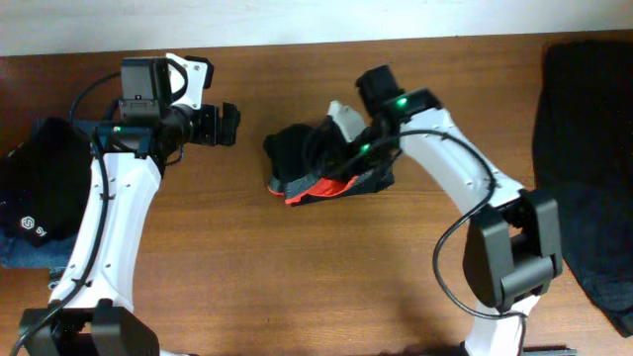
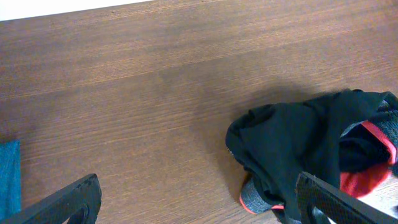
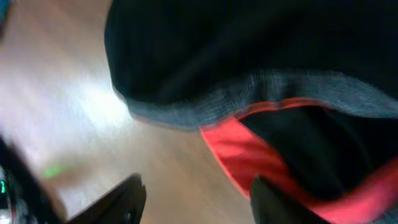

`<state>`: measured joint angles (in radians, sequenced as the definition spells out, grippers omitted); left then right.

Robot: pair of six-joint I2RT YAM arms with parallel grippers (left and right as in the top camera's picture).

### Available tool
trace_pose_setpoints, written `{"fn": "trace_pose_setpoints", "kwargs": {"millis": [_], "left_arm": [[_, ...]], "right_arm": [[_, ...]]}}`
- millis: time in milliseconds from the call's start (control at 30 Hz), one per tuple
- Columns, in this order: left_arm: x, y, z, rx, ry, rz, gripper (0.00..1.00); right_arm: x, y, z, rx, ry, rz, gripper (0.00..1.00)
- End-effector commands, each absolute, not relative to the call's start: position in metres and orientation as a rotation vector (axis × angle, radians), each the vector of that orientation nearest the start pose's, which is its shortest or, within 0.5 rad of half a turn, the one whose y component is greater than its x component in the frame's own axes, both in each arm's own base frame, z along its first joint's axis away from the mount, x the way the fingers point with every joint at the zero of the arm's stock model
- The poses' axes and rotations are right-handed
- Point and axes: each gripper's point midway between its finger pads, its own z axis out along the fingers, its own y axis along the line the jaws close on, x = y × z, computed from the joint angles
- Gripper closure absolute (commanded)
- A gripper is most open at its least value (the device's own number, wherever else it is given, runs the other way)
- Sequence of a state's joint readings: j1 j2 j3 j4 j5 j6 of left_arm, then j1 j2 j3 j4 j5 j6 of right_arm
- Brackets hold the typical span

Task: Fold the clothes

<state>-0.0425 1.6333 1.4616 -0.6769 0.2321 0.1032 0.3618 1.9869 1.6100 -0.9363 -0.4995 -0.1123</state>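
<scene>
The clothes (image 1: 307, 163) lie in the middle of the table as a crumpled black bundle with a red-orange and grey waistband. My left gripper (image 1: 229, 124) hovers to their left, wide open and holding nothing. In the left wrist view its gripper (image 2: 199, 205) spans bare wood, and the bundle (image 2: 298, 143) sits just past the right finger (image 2: 329, 202). My right gripper (image 1: 341, 138) is low over the bundle's right side. The right wrist view is blurred: the gripper (image 3: 196, 202) stands open over wood, one finger (image 3: 280, 202) beside the red waistband (image 3: 249, 155).
A large black garment (image 1: 584, 148) covers the table's right edge. A dark pile (image 1: 35, 198) with blue denim (image 1: 30, 252) beneath it sits at the far left, and a blue cloth edge (image 2: 7, 174) shows in the left wrist view.
</scene>
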Motion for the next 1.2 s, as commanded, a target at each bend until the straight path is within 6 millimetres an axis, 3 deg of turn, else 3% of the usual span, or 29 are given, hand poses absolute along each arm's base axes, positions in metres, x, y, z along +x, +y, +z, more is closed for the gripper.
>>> {"fn": "trace_pose_setpoints", "kwargs": {"millis": [0,67,200,300,467,667,800,967,1167], "left_arm": [[0.446,-0.058,0.211,0.260,2.398,-0.268,0.01],[0.446,-0.058,0.211,0.260,2.398,-0.268,0.01],[0.446,-0.058,0.211,0.260,2.398,-0.268,0.01],[0.445,-0.058,0.211,0.260,2.398,-0.268,0.01],[0.445,-0.058,0.211,0.260,2.398,-0.268,0.01],[0.445,-0.059,0.210,0.261,2.399,-0.269,0.01],[0.443,-0.059,0.209,0.261,2.409,-0.270,0.01],[0.443,-0.059,0.208,0.261,2.412,-0.271,0.01],[0.443,-0.059,0.208,0.260,2.413,-0.271,0.01]], "right_arm": [[0.368,0.246,0.085,-0.587,2.819,0.825,0.33],[0.368,0.255,0.077,-0.547,2.806,0.840,0.27],[0.369,0.268,0.064,-0.486,2.779,0.868,0.24],[0.379,0.265,0.054,-0.370,2.767,0.824,0.13],[0.388,0.270,0.052,-0.292,2.718,0.859,0.08],[0.398,0.275,0.058,-0.288,2.661,0.878,0.11],[0.407,0.279,0.064,-0.251,2.624,0.902,0.28],[0.409,0.281,0.067,-0.257,2.606,0.911,0.24],[0.388,0.272,0.051,-0.165,2.747,0.874,0.18]]}}
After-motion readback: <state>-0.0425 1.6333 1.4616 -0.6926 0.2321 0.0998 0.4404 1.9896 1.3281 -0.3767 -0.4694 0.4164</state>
